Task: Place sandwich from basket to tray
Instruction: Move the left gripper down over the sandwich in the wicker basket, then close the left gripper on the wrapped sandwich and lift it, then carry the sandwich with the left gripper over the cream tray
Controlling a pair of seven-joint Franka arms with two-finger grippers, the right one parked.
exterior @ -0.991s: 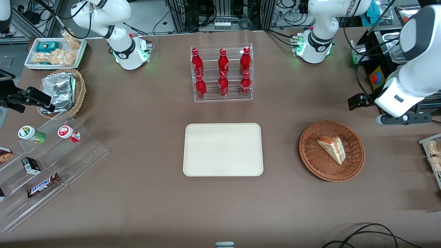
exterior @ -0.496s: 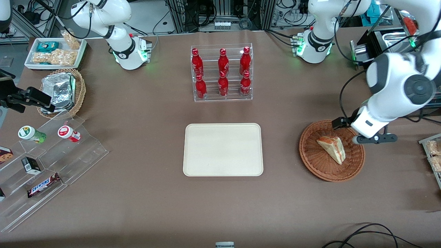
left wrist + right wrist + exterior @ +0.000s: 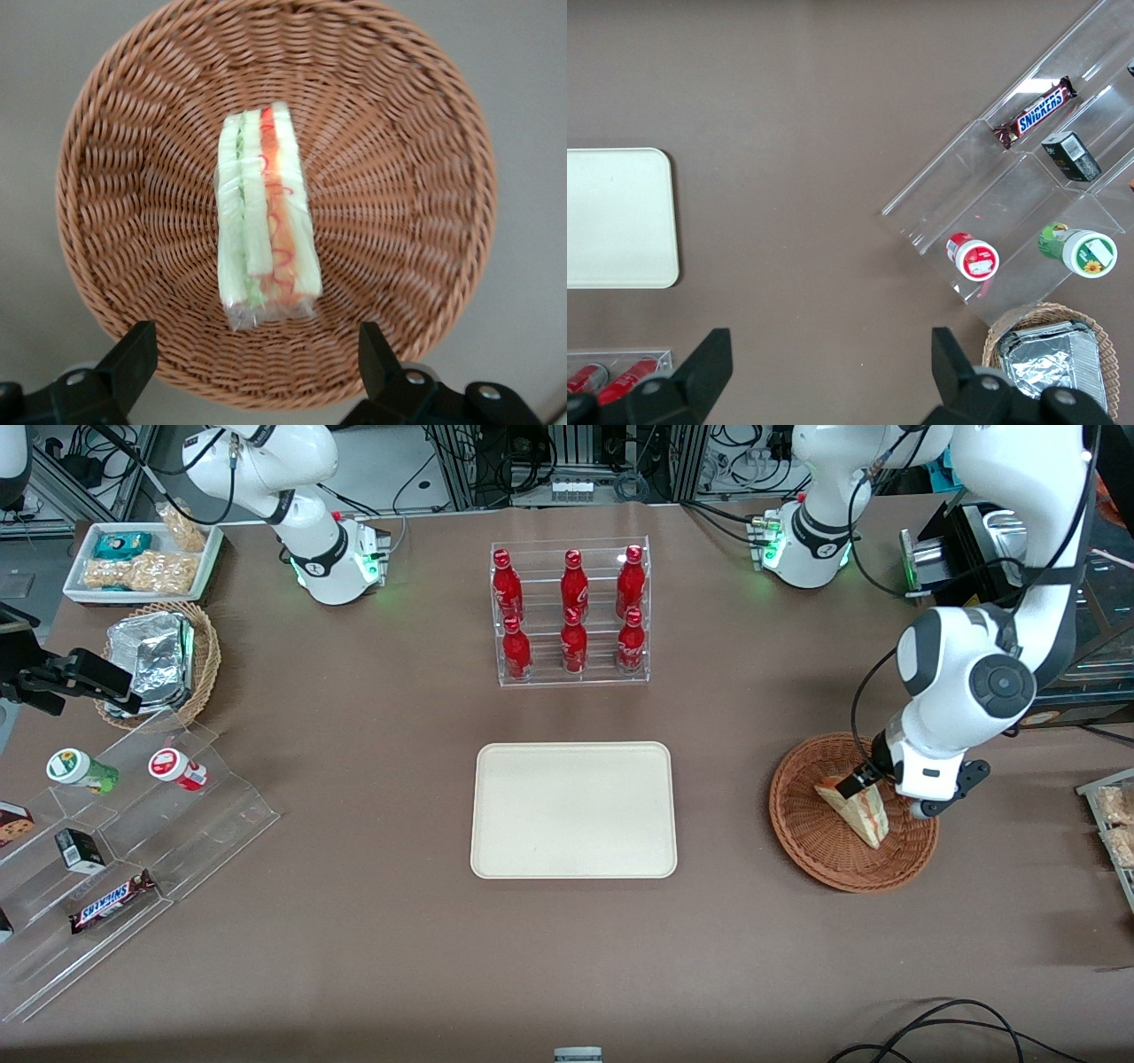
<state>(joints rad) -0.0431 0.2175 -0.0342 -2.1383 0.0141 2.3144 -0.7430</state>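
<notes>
The clear-wrapped sandwich point(image 3: 858, 812) lies in the round reddish-brown basket point(image 3: 797, 833) toward the working arm's end of the table. My left gripper point(image 3: 886, 793) hangs just above the basket, over the sandwich's wide end. In the left wrist view the gripper point(image 3: 252, 363) is open. Its fingers point(image 3: 133, 354) stand wide apart and empty, above the basket rim point(image 3: 399, 177) near one end of the sandwich point(image 3: 266, 217). The cream tray point(image 3: 574, 810) lies empty at mid-table, about half a basket's width from the basket. It also shows in the right wrist view point(image 3: 616, 217).
A clear rack of red bottles point(image 3: 571, 611) stands farther from the front camera than the tray. Toward the parked arm's end are a tan basket with foil packages point(image 3: 159, 660), a white snack tray point(image 3: 142, 558) and an acrylic stepped shelf point(image 3: 115, 841). Snack packs point(image 3: 1116, 824) lie beside the basket.
My left arm has swung in from the working arm's table end and come down over the basket. The sandwich, basket and tray have not moved.
</notes>
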